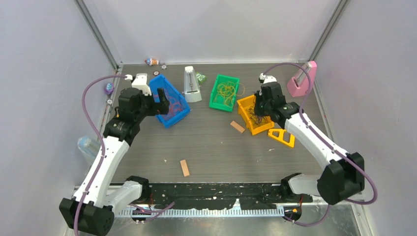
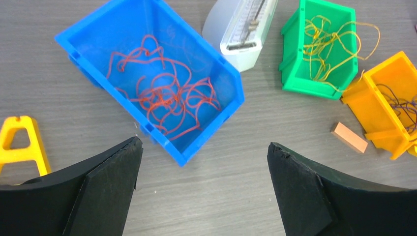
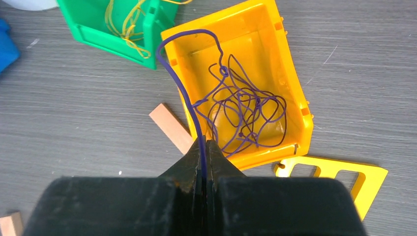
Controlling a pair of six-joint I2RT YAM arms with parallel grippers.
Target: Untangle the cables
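Note:
The cables lie sorted by colour. Red cables (image 2: 167,98) fill the blue bin (image 2: 88,37), yellow cables (image 2: 327,44) the green bin (image 2: 295,64), and dark purple cables (image 3: 246,110) the orange bin (image 3: 295,98). My left gripper (image 2: 204,142) is wide open above bare table just short of the blue bin's near corner, with nothing between its fingers. My right gripper (image 3: 205,142) is shut on one purple cable (image 3: 179,83). That cable arches up over the orange bin's near-left rim and drops back into the purple bunch. In the top view the right gripper (image 1: 260,105) hovers over the orange bin (image 1: 246,104).
A white metronome-like device (image 1: 192,84) stands between the blue and green bins. A pink object (image 1: 302,81) is at the back right. A yellow triangular frame (image 1: 282,137) lies by the orange bin. Tan strips (image 1: 184,167) (image 1: 237,126) lie on the table.

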